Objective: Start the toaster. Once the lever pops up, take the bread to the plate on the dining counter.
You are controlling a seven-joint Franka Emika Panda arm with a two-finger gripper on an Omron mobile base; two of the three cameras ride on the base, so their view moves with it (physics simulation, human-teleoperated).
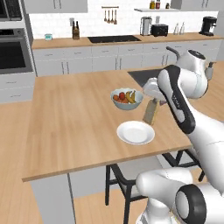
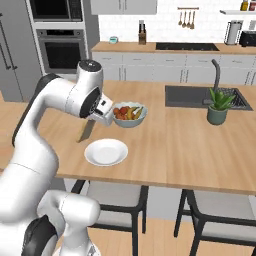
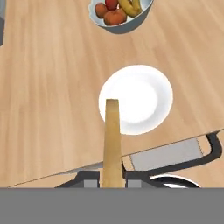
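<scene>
Your two-finger gripper (image 1: 152, 101) is clamped on the flat tan bread slice (image 1: 150, 111), hanging edge-down above the round white plate (image 1: 135, 132), toward its 2 o'clock rim. Centre, lower, then release.

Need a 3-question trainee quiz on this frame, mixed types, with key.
1. True or false: the bread already lies flat on the plate.
2. Multiple choice: what sits just beyond the plate on the dining counter? A) a kettle B) a fruit bowl C) a cutting board
3. Fill in: the pincer holds the bread on ____, hanging above the counter.

Key:
1. False. The slice hangs in the air beside the plate, gripped at its top.
2. B. The bowl holds bananas and red fruit.
3. Edge. In the hand view the slice appears as a thin upright strip.
</scene>
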